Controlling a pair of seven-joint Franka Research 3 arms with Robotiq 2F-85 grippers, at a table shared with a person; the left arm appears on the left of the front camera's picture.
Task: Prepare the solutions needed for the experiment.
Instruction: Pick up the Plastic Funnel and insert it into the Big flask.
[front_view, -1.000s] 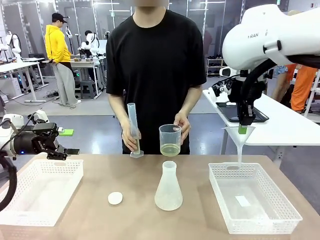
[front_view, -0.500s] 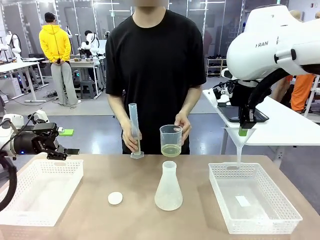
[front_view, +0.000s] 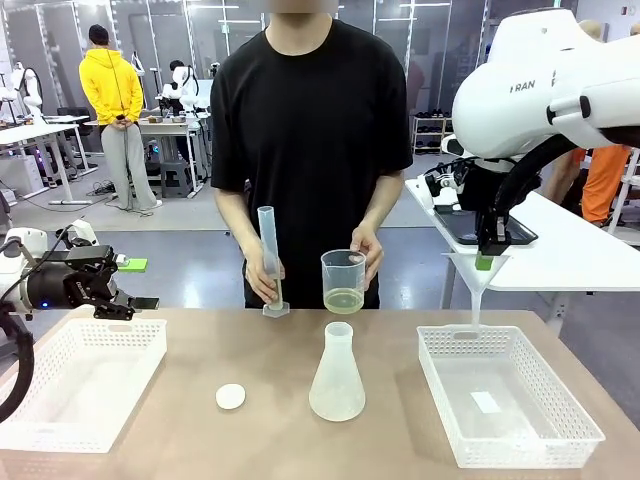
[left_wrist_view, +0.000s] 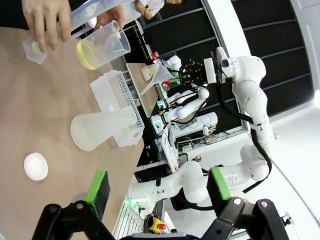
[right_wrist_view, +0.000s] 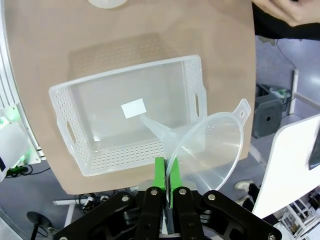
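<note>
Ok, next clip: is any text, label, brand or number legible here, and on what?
"RAN": on the white shell of the right arm in the front view. The rest of the word is cut off by the shell's curve.
Scale marks on the beaker: too faint to read.
White slip in the right basket: no print can be made out.

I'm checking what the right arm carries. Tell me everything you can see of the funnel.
The funnel is clear, translucent plastic: a wide cone, a narrow stem, a small tab on the rim. The right gripper is shut on its rim, holding it in the air, stem down, above the white basket. It looks empty.
</note>
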